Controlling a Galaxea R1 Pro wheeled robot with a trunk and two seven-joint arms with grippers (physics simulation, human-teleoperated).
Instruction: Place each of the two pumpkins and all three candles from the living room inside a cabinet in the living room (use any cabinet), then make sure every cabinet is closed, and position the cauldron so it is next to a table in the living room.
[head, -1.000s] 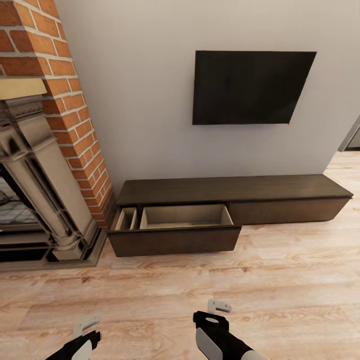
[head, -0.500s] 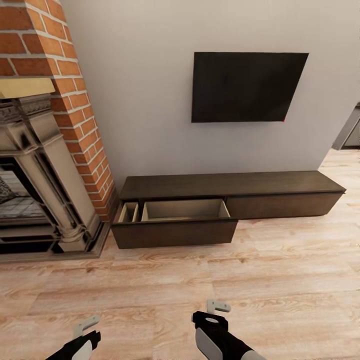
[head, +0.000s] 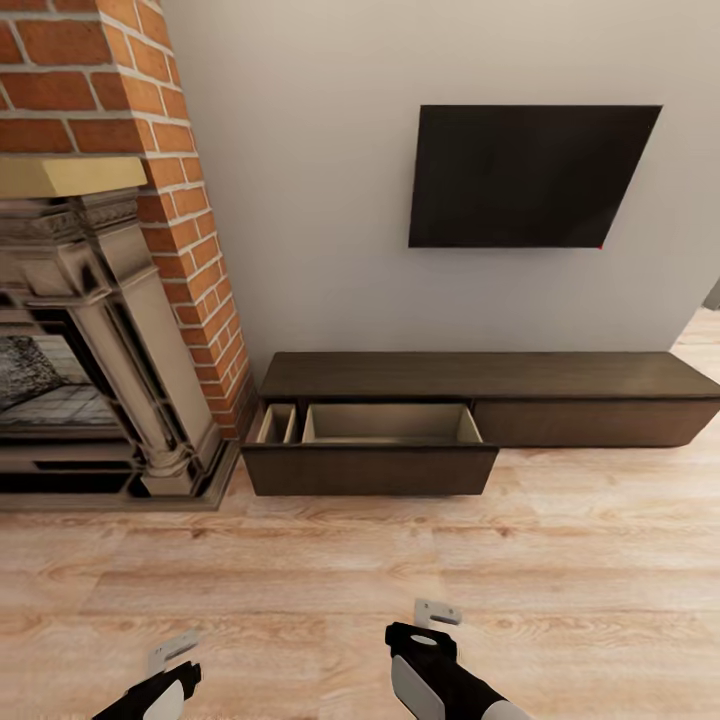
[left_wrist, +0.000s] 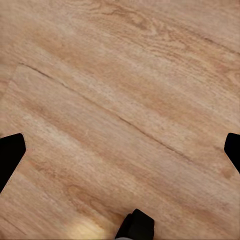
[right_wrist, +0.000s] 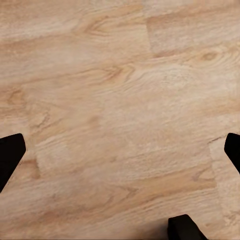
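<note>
The cabinet (head: 480, 377) is a low, long dark-brown unit against the wall ahead. Its left drawer (head: 370, 468) stands pulled out, with a narrow beige compartment on the left and a wide one beside it; what shows of their insides holds nothing. The cabinet's right front (head: 600, 422) is closed. My left gripper (head: 172, 655) and right gripper (head: 437, 612) hang low over the wooden floor, well short of the drawer. In the wrist views the left gripper (left_wrist: 120, 150) and the right gripper (right_wrist: 120, 150) are open over bare planks. The pumpkins, candles, cauldron and table are out of view.
A brick chimney with a stone fireplace surround (head: 110, 330) stands left of the cabinet, its hearth step (head: 110, 495) reaching onto the floor. A black TV (head: 525, 175) hangs on the wall above the cabinet. Wooden floor (head: 400, 570) lies between me and the drawer.
The whole view has shifted, so the cabinet, TV and fireplace now sit further right in the picture. Both arms hold the same pose and the drawer stays open.
</note>
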